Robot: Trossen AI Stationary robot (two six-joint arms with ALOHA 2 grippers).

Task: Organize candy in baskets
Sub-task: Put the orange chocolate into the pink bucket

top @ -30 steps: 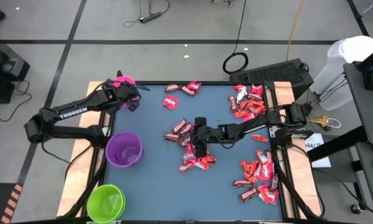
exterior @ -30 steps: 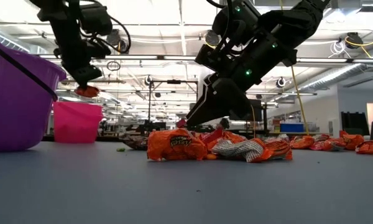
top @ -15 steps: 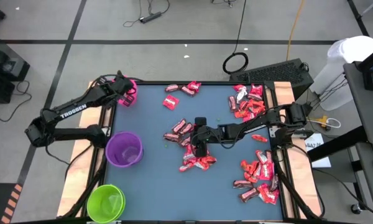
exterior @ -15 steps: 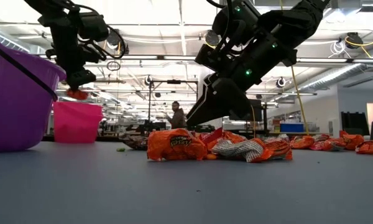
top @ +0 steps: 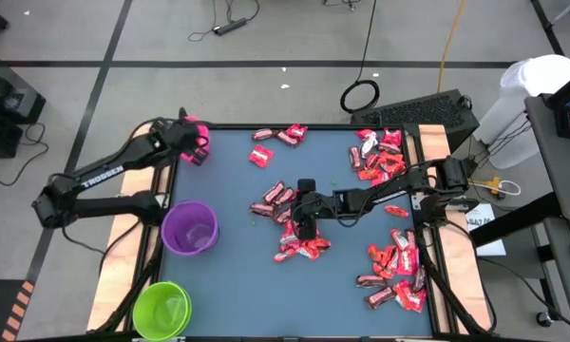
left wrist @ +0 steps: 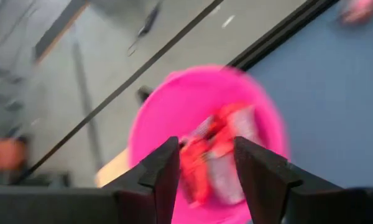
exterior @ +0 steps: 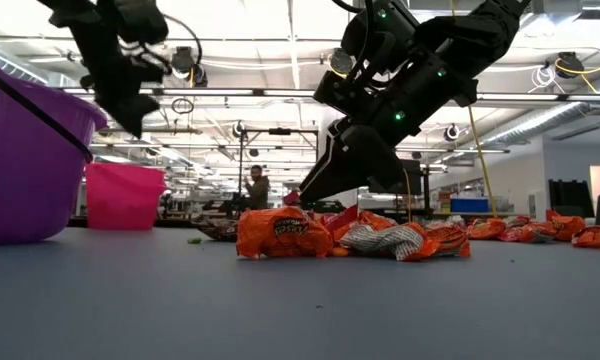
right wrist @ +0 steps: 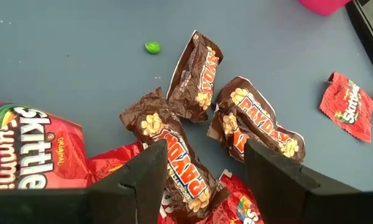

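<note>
My left gripper [left wrist: 205, 148] hangs open over the pink basket [left wrist: 155, 112] at the table's far left corner. Red wrapped candy [left wrist: 219, 163] lies inside the basket, below the fingers. My right gripper [right wrist: 205, 180] stands open over the middle pile of candy [top: 294, 237]. Its fingers are on either side of a brown wrapped piece [right wrist: 180, 155]; I cannot tell whether they touch it. The purple basket [top: 189, 229] and the lime green basket [top: 161, 309] stand upright along the left edge.
More candy lies at the far edge [top: 277, 136], the far right [top: 378, 157] and the near right [top: 397, 271]. A green speck [right wrist: 152, 47] lies near the brown pieces. A person [exterior: 257, 188] stands far off in the room.
My left gripper has let go of the red-orange candy it held at its fingertips over the pink basket, and it has risen a little. The candy no longer hangs below it. My right gripper has kept still.
</note>
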